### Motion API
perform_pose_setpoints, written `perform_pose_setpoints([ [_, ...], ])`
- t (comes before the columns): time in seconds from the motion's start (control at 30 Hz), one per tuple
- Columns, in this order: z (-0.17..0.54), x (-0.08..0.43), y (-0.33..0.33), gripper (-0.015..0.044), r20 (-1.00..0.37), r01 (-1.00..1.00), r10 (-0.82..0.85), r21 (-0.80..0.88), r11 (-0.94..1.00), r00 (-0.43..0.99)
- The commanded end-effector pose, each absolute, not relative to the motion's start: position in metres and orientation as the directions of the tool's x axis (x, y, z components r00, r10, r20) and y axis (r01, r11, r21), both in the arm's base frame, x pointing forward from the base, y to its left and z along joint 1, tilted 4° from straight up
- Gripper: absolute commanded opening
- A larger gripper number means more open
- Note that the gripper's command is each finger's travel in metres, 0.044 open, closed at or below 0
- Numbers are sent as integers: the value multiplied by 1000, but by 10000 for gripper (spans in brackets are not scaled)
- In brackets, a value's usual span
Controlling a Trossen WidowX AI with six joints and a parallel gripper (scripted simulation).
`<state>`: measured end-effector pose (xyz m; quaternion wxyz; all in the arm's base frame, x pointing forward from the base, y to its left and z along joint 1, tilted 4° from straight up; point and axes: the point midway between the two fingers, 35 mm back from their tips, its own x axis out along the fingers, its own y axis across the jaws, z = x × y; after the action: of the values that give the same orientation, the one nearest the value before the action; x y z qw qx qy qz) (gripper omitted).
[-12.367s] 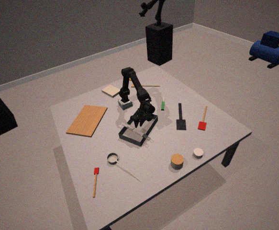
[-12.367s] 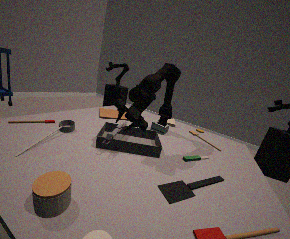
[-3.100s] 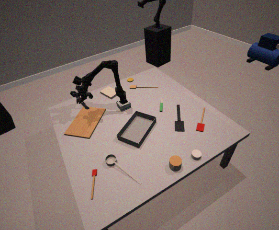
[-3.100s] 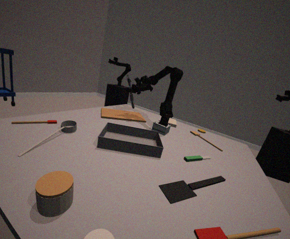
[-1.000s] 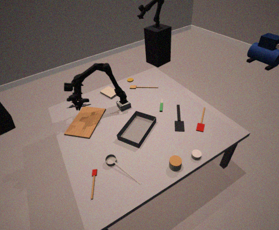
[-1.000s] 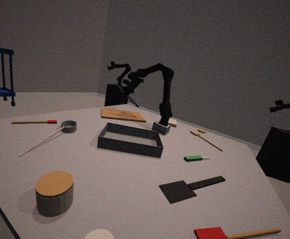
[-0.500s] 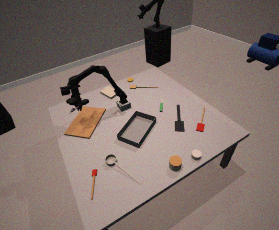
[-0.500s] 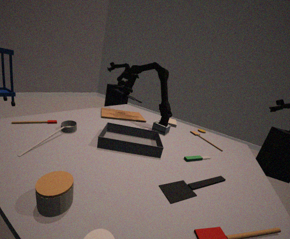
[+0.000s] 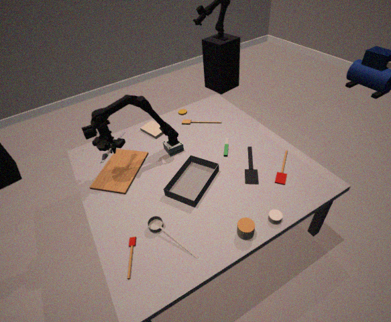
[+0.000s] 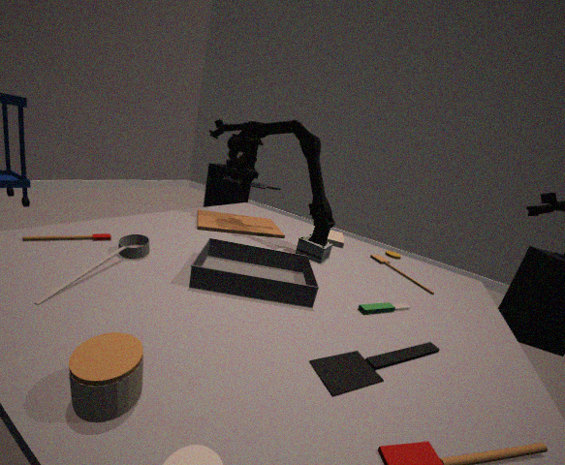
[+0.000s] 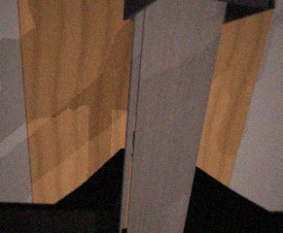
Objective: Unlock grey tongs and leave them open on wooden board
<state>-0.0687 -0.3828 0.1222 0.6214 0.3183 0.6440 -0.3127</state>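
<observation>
The grey tongs [image 9: 104, 157] [image 10: 267, 187] [image 11: 172, 107] are held in the air near the far left part of the wooden board [image 9: 110, 184] [image 10: 208, 223] [image 11: 58, 39]. They look roughly level in the exterior view. In the wrist view their arms look close together, with dark heads at the top edge. My gripper [image 9: 113, 149] [image 10: 244, 175] [image 11: 146, 158] is shut on the tongs, above the board's edge. The gravity lock and hinge cannot be made out. The roasting tin [image 9: 179, 198] [image 10: 252, 287] stands in the middle of the table with nothing across it.
A pale block [image 9: 151, 129] lies near the arm's base. A strainer-like ring with a long handle [image 9: 178, 241] [image 10: 79, 275] and a red-headed tool [image 9: 130, 259] [image 10: 64, 237] lie toward the near left. A wooden-lidded jar [image 9: 245, 227] [image 10: 106, 360] stands near the front edge.
</observation>
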Motion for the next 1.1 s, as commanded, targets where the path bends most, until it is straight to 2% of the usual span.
perform_pose_setpoints([
  [0.0, 127, -70, -384, -150, -999, 801, 21, -21, 599, -41],
  [1.07, 83, -73, -388, -150, -999, 801, 20, -21, 599, -41],
])
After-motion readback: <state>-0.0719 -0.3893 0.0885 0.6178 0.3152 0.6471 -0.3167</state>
